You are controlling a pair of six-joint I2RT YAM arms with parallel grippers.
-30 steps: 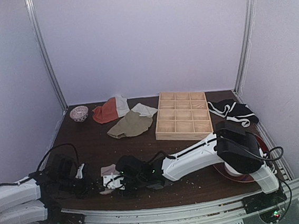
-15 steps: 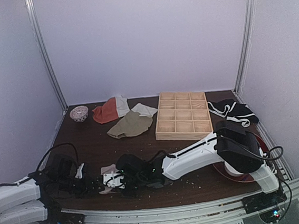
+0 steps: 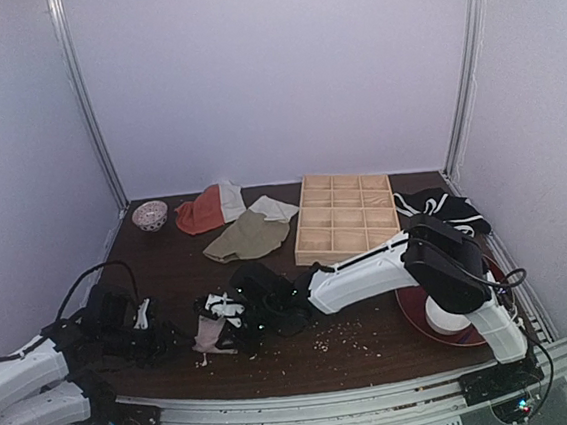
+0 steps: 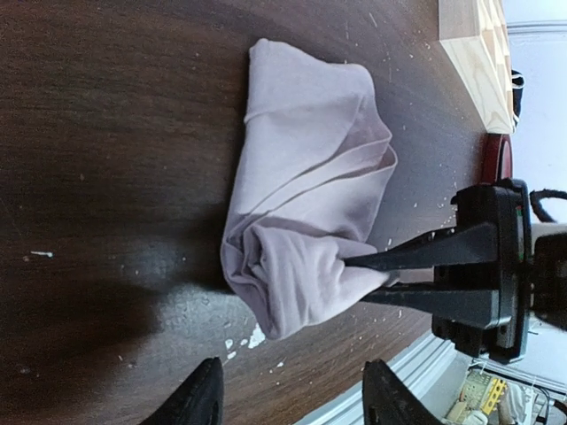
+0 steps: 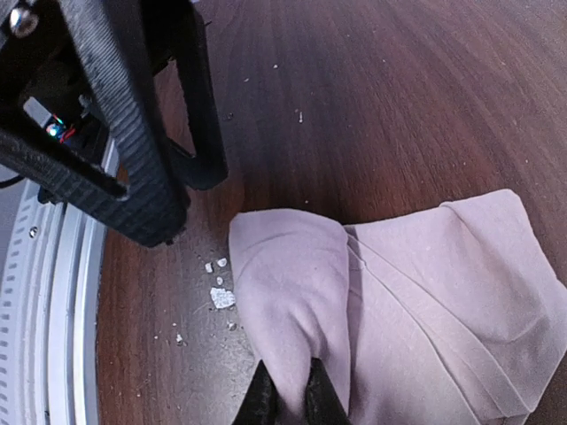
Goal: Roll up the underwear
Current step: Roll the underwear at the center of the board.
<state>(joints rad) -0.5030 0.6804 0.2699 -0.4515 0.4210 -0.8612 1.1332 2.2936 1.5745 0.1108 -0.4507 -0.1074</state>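
Item: underwear (image 4: 301,212), pink, part-rolled bundle on table (image 3: 169,274) nr front edge, left of centre; right gripper (image 5: 288,394) pinched on its rolled end; left gripper (image 4: 297,403) jaws apart, holding nothing; rec.: keep roll tight, left pins loose flap.

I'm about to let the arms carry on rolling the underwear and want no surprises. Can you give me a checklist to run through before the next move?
1. Right gripper pinching the underwear: ok, shut on a fold at one end.
2. Left gripper off the underwear: ok, open and apart from it.
3. Roll tight and even: not ok, loose, bunched folds.
4. Waistband position: cannot tell, not visible.
5. Clean table beside the underwear: not ok, crumbs lie next to it.
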